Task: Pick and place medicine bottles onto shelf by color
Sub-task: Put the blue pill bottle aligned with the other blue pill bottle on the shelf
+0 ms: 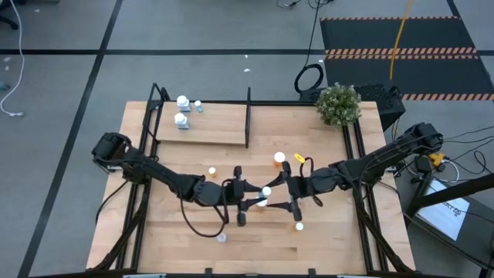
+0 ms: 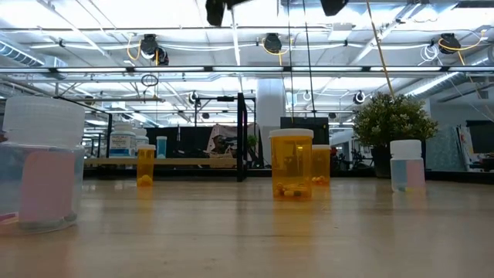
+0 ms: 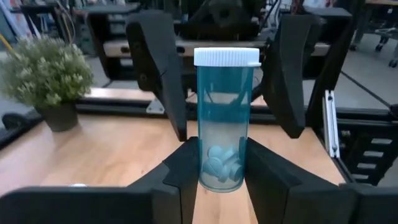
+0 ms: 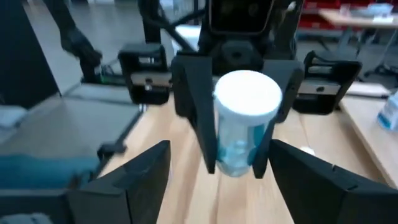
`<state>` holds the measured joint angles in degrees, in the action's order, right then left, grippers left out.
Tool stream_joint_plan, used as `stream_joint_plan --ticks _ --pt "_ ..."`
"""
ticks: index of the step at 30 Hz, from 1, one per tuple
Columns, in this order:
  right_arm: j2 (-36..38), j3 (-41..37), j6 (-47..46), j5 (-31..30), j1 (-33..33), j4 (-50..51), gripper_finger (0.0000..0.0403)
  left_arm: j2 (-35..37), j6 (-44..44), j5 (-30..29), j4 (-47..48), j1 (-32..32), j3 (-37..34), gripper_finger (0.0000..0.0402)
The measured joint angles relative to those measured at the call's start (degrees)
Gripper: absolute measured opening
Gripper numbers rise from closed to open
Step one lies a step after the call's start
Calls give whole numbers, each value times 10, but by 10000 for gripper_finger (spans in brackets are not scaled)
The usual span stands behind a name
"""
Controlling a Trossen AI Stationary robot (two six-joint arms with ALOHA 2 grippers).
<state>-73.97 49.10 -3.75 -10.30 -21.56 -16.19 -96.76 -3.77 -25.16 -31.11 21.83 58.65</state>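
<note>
My left fingers (image 3: 221, 177) pinch the blue bottle (image 3: 225, 118), right fingers (image 4: 214, 186) wide apart; it might slip and drop.

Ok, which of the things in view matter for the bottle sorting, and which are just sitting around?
Part of the job:
- blue bottle, clamped in the left gripper
- right gripper, open around it
- orange bottles
- white bottles on the shelf

Just lying about:
- potted plant
- striped floor mat

Lab: striped floor mat (image 1: 401, 52), ceiling lights (image 2: 270, 42)
</note>
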Motion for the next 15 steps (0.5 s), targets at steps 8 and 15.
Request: stream_joint_plan --ticks 8,15 --pt "1 0 2 -2 -3 -54 216 0 26 -8 -35 1 0 119" --pt "0 0 3 -4 -3 -55 167 0 33 -4 -37 -1 0 114"
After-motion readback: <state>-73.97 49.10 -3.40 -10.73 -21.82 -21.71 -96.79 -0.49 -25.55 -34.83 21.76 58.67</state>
